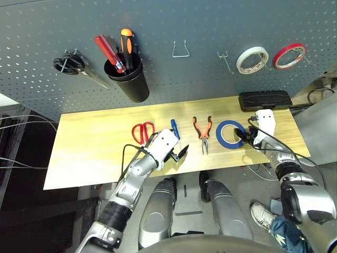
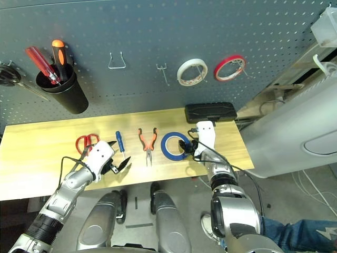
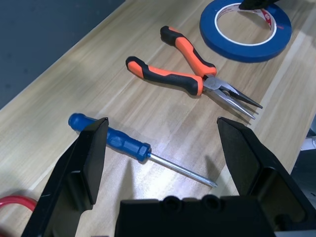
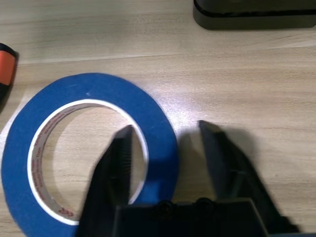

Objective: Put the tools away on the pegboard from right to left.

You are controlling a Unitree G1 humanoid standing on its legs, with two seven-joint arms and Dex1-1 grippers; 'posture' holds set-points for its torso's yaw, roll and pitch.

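Observation:
Four tools lie in a row on the wooden table (image 1: pixel 89 153): red-handled scissors (image 1: pixel 142 132), a small blue-handled screwdriver (image 1: pixel 175 128), orange-handled pliers (image 1: pixel 202 132) and a wide blue tape roll (image 1: pixel 229 133). My right gripper (image 1: pixel 241 138) is at the roll's right side. In the right wrist view its fingers are open and straddle the tape roll's (image 4: pixel 89 98) rim, one inside the ring and one outside. My left gripper (image 1: pixel 178 154) hovers open just in front of the screwdriver (image 3: pixel 111 140), holding nothing. The dark grey pegboard (image 1: pixel 184 26) rises behind the table.
On the pegboard hang a black cup (image 1: pixel 129 79) holding red and orange screwdrivers, a white tape roll (image 1: pixel 251 59), a red tape roll (image 1: pixel 289 55), bare hooks (image 1: pixel 180 50) and a black-handled item (image 1: pixel 68 64). A black case (image 1: pixel 265 100) lies at the table's back right.

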